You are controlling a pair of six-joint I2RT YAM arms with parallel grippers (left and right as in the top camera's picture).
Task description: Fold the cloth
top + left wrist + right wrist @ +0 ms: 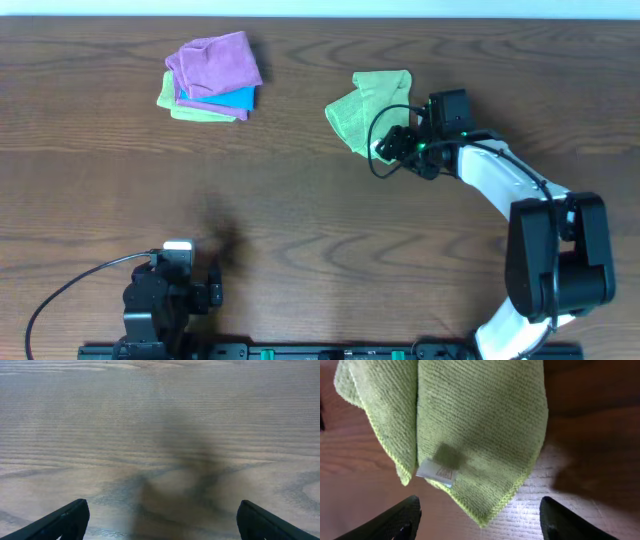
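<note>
2 pairs spread wide — right fingers (402,520) by the green cloth (480,425), left fingers (65,520) above the table (160,415).

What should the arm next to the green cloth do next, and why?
Probably lower the right gripper and close it on the near corner of the green cloth. Its jaws stand open and empty, that corner points just between them, and the cloth is only loosely doubled, so a fold needs a grip first.
</note>
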